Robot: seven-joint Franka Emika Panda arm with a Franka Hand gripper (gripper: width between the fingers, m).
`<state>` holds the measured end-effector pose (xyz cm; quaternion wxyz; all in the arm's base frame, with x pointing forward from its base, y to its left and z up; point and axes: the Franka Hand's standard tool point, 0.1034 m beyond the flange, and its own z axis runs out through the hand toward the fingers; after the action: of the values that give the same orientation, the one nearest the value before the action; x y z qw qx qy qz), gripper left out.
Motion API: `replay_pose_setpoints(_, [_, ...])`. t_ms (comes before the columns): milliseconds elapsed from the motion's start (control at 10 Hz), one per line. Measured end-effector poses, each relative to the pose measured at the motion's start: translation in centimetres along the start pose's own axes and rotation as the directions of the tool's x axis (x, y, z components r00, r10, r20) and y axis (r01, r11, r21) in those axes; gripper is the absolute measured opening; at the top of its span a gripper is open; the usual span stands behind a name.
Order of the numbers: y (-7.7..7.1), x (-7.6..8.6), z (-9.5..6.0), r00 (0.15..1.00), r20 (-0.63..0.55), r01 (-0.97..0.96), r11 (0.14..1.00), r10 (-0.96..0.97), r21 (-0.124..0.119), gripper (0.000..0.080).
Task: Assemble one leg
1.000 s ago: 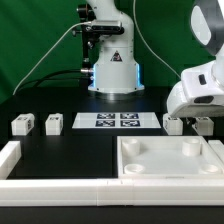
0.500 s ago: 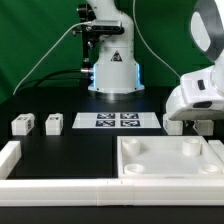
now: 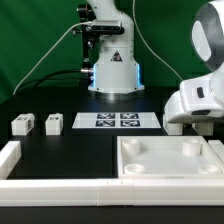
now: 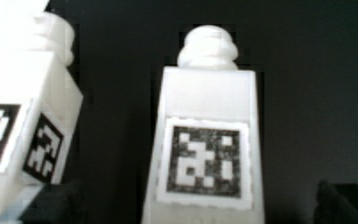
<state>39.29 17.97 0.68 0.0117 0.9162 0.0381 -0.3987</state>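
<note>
Risk: fingers (image 4: 354,200) open, holding nothing, either side of leg (image 4: 208,130); neighbour leg (image 4: 34,110) just beside, so descending could knock it over.

Plain green fabric backdrop (image 3: 40,45) spans rear of exterior view. Matte black tabletop (image 3: 70,150) below it, running to near edge. White raised plastic border (image 3: 60,190) along table's near edge, turning up exterior view's left side. Thin flat white marker board (image 3: 117,121) lies mid-table, black-and-white tags on top. Light even, soft; faint sheen on black surface.
</note>
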Motion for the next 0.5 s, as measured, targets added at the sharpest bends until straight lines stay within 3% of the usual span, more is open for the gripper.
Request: replay_pose_setpoints(500, [0.13,-0.15,0.38,1.0,0.023,0.0,1.0,0.0,-0.002,0.0649])
